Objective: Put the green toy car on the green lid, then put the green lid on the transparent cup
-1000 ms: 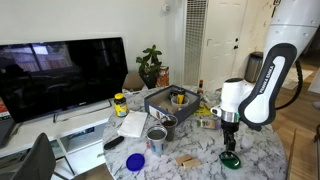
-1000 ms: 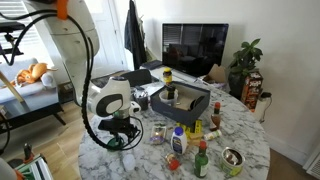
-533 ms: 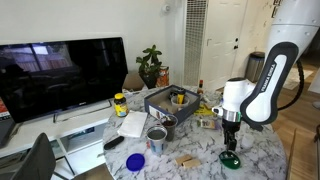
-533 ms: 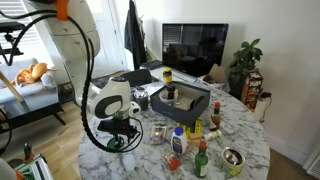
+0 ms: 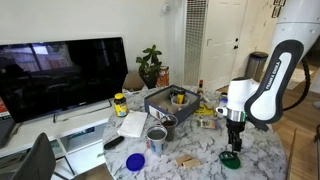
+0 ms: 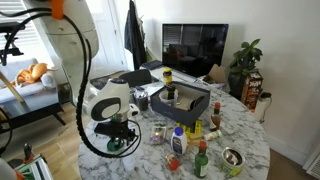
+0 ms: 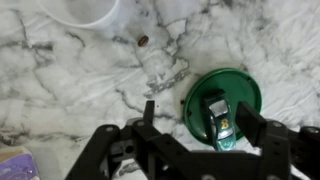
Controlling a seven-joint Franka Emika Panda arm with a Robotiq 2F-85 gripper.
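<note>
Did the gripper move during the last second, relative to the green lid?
Yes, slightly. In an exterior view the gripper has shifted toward the picture's right, but it is still above the green lid.

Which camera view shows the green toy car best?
The wrist view: seen from above, the green toy car rests clearly on the green lid. In both exterior views the lid is only a small green patch, and the car is too small to make out.
</note>
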